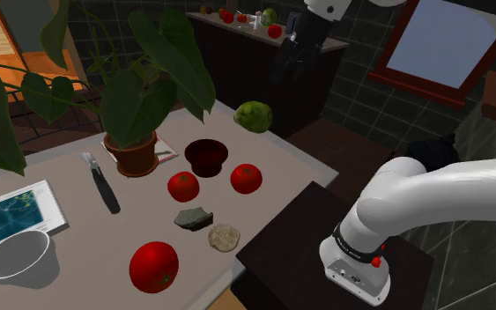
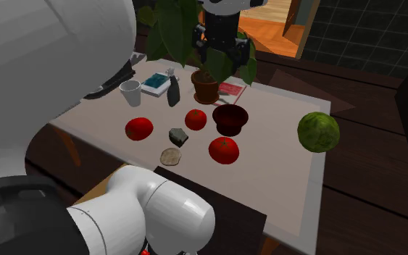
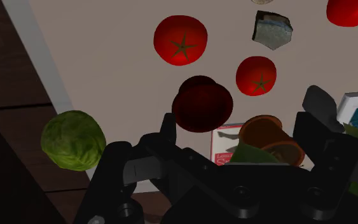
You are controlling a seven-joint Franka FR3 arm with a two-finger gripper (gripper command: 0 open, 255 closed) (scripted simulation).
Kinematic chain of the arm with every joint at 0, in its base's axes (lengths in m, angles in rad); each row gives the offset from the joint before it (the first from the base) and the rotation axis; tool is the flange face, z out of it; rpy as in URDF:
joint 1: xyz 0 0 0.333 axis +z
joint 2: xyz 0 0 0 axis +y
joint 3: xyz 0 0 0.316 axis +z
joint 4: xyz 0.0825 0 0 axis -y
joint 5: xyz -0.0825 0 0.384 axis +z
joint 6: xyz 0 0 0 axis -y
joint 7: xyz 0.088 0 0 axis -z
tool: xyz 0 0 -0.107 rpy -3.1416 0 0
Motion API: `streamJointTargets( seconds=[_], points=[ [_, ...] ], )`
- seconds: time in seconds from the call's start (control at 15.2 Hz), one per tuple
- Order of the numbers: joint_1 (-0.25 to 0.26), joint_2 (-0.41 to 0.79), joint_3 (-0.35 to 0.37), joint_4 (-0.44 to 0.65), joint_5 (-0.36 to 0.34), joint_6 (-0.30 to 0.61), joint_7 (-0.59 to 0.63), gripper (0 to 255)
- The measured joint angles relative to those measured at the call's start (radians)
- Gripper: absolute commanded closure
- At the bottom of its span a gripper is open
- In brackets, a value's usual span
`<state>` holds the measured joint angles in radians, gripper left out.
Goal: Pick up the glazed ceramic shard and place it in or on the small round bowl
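The shard [image 1: 193, 218] is a grey, angular lump on the beige table [image 1: 78, 282], between two tomatoes and a beige round stone [image 1: 224, 237]. It also shows in the second exterior view [image 2: 177, 135] and in the wrist view [image 3: 271, 30]. A small dark red round bowl [image 1: 206, 157] [image 2: 230, 118] [image 3: 202, 104] stands behind it, beside the potted plant [image 1: 132, 155]. My gripper [image 1: 290, 62] [image 2: 221, 54] [image 3: 242, 118] hangs high above the table's far side, over the plant and bowl. It is open and holds nothing.
Three red tomatoes [image 1: 182, 186] [image 1: 246, 179] [image 1: 153, 266] surround the shard. A white cup [image 1: 17, 257], a book [image 1: 21, 211] and a black-handled knife [image 1: 102, 185] lie toward the shoulder view's left. A green cabbage [image 1: 253, 116] sits at the table's far edge.
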<state>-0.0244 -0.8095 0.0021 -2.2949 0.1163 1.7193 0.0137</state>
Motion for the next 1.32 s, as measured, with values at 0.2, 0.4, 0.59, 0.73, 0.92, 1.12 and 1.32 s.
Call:
streamJointTargets(
  seconds=[0.2, 0.4, 0.59, 0.73, 0.92, 1.12, 1.32],
  points=[
    [0.01, 0.023, 0.011, -0.017, 0.004, 0.034, -0.008, 0],
    [0.032, 0.067, 0.034, -0.055, 0.011, 0.101, -0.025, 0],
    [0.055, 0.133, 0.059, -0.08, 0.018, 0.176, -0.045, 0],
    [0.07, 0.184, 0.077, -0.094, 0.022, 0.232, -0.056, 0],
    [0.094, 0.262, 0.109, -0.109, 0.027, 0.309, -0.066, 0],
    [0.113, 0.336, 0.135, -0.125, 0.028, 0.383, -0.083, 0],
    [0.13, 0.426, 0.161, -0.122, 0.022, 0.454, -0.097, 0]
  ],
)
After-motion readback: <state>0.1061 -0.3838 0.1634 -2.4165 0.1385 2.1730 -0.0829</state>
